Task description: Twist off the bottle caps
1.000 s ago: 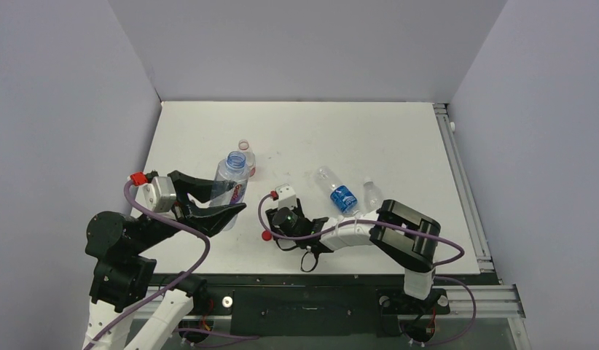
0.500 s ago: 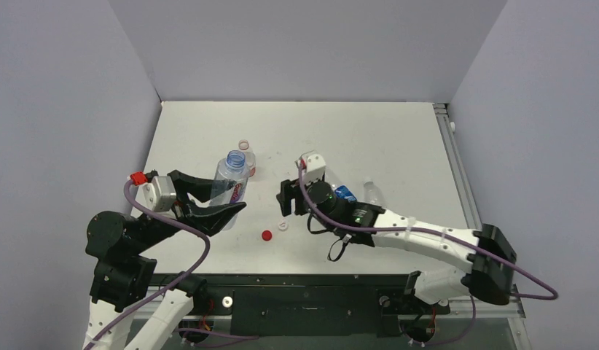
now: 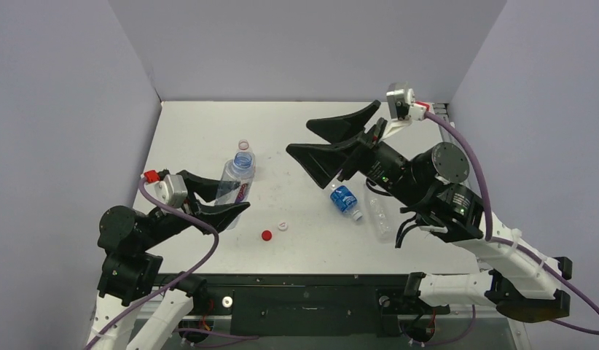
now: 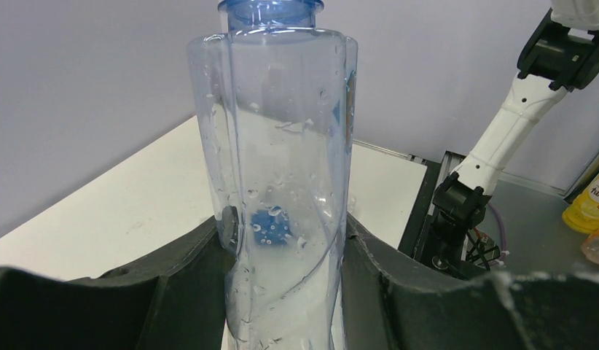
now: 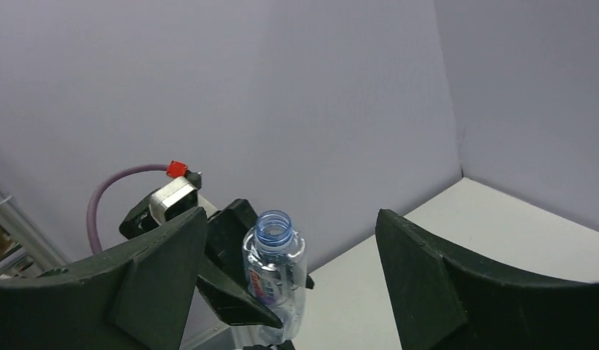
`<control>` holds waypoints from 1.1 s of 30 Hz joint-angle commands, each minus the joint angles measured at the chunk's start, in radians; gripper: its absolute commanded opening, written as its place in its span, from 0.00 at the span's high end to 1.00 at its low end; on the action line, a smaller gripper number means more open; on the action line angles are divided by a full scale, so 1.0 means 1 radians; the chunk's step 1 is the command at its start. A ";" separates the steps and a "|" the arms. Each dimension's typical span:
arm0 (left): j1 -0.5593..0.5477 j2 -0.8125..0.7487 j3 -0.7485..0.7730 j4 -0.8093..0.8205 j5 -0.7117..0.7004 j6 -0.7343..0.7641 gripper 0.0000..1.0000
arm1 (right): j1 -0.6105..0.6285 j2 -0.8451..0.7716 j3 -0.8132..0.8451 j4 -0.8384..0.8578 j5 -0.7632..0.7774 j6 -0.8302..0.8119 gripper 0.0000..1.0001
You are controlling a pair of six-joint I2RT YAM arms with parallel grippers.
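Note:
My left gripper is shut on an upright clear bottle with a red label; its neck is open, with no cap on it. In the left wrist view the bottle fills the gap between the fingers. A red cap and a white cap lie loose on the table in front of it. Another clear bottle stands behind the bottle. My right gripper is open, empty and raised high over the table's middle. Its wrist view shows the held bottle between its spread fingers. No blue cap shows.
A blue-labelled bottle and a plain clear bottle lie on their sides right of centre, under the right arm. Grey walls enclose the white table on three sides. A rail runs along the right edge.
My right arm has lifted from the table near the loose caps and swung up, open. The red and white caps stay on the table. The left gripper has shifted slightly with its bottle.

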State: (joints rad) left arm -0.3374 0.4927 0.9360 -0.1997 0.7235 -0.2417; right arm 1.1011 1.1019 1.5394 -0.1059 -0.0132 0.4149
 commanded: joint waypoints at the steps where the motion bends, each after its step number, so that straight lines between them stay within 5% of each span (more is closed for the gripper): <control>1: 0.006 0.000 0.001 0.031 0.039 0.040 0.78 | 0.044 0.100 0.057 -0.033 -0.127 0.003 0.19; 13: 0.006 0.006 -0.002 0.029 0.096 0.063 0.75 | 0.089 0.216 0.126 -0.037 -0.162 0.009 0.24; 19: 0.006 0.008 -0.003 0.030 0.101 0.068 0.72 | 0.094 0.243 0.133 -0.046 -0.164 0.016 0.54; 21: 0.006 0.011 -0.003 0.023 0.104 0.068 0.58 | 0.093 0.251 0.139 -0.059 -0.157 0.016 0.72; 22: 0.006 0.012 -0.002 0.019 0.104 0.068 0.44 | 0.094 0.254 0.143 -0.073 -0.153 0.013 0.80; 23: 0.006 0.013 -0.001 0.014 0.102 0.068 0.36 | 0.092 0.256 0.150 -0.081 -0.143 0.003 0.83; 24: 0.006 0.013 0.000 0.006 0.098 0.068 0.16 | 0.092 0.257 0.152 -0.099 -0.136 -0.002 0.87; 26: 0.006 0.013 0.003 -0.007 0.087 0.071 0.01 | 0.084 0.260 0.157 -0.123 -0.114 -0.019 0.91; 33: 0.006 0.006 0.040 -0.142 -0.046 0.121 0.03 | 0.037 0.256 0.169 -0.231 0.046 -0.144 1.00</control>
State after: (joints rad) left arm -0.3363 0.4980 0.9283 -0.2470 0.7818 -0.1635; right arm 1.1648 1.3540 1.6615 -0.2783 -0.0990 0.3687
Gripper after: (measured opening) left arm 0.968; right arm 0.315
